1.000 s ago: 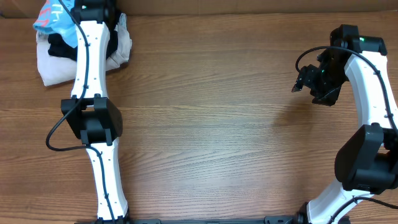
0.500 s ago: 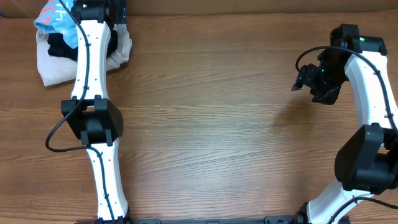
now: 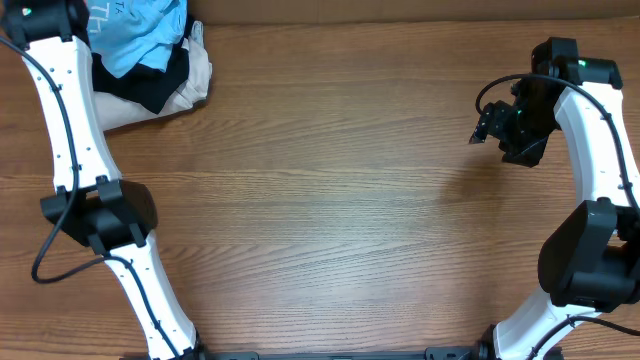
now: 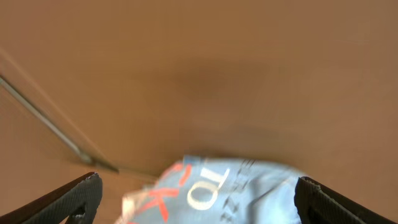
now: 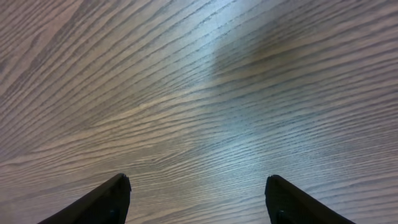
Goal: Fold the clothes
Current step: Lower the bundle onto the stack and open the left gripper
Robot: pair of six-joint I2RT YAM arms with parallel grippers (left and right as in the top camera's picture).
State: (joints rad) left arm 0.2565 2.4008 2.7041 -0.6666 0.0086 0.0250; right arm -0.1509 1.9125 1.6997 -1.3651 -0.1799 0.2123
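The left hand (image 4: 198, 182) is wide open and holds nothing, close by the sky-blue T-shirt (image 3: 140, 35). Far from the T-shirt, the right hand (image 5: 196, 180) hangs open and empty over the wooden surface (image 5: 199, 93).

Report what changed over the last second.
The white left arm swung left, uncovering more of the light sky-blue printed T-shirt lying on the black garment and cream-white garment. The left gripper is open, gripping nothing. The right gripper, also open, stayed put.
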